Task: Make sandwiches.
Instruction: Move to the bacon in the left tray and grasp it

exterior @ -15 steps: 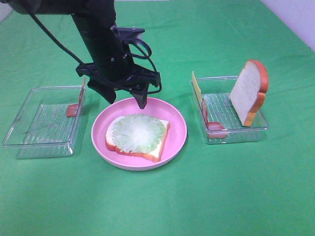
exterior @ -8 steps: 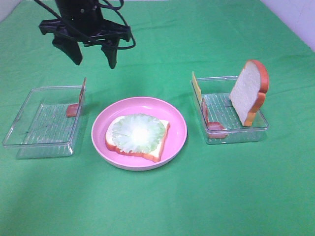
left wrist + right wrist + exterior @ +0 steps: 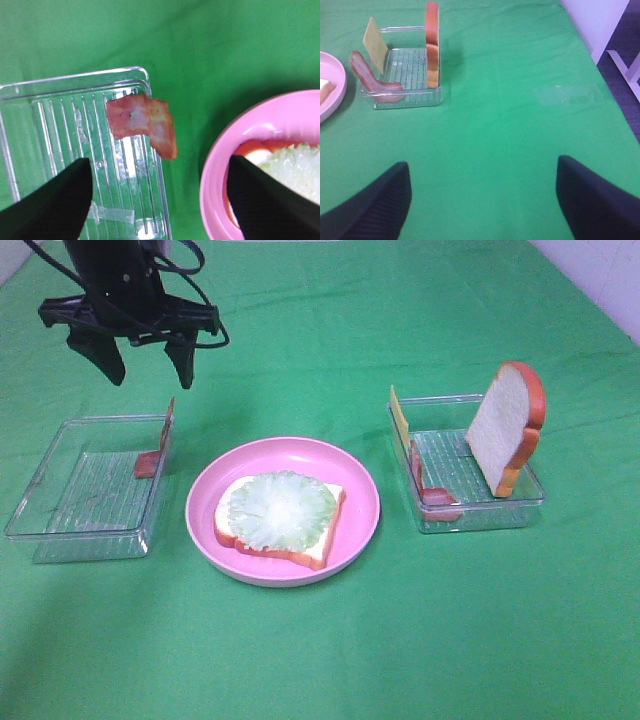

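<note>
Exterior high shows only the left claw (image 3: 148,375), spread and empty, hovering near the left tray (image 3: 90,495). Right wrist alone shows the right claw (image 3: 485,200), spread over the desk's green cloth (image 3: 520,100). Half-built sandwich (image 3: 280,515): crusted bread under frilly lettuce on a round pink plate (image 3: 360,500). Left wrist: limp bacon (image 3: 142,122) draped over the ribbed clear tray's rim.

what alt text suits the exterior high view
Pink plate with lettuce on bread, between clear trays: bacon in the left tray; upright bread, cheese and more bacon in the right tray. Open left gripper hovers above the left tray.
</note>
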Controlling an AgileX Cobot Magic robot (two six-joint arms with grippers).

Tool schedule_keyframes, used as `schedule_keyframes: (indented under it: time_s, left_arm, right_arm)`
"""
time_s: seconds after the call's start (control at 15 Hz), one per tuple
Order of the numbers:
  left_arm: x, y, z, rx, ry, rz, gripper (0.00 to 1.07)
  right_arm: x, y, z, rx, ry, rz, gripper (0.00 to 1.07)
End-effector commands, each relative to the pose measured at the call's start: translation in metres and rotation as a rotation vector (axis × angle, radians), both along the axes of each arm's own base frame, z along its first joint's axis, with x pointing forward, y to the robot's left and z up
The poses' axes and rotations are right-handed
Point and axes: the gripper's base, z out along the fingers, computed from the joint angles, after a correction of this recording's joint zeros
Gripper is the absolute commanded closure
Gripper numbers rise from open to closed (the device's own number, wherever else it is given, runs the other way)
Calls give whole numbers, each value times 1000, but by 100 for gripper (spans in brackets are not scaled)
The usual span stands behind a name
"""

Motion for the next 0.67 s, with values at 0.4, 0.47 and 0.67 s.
schedule_keyframes:
  time_s: [0.4,0.47,0.67]
  left_arm:
    - [15,-6,-53,8,34,4,36]
    - [16,-6,-53,7,31,4,38]
    - [18,-7,-53,-4,2,4,49]
  right_arm:
    - [-1,0,0,5,-23,-10,32]
    - [-1,0,0,5,-23,-10,32]
    - [-1,0,0,5,-23,-10,32]
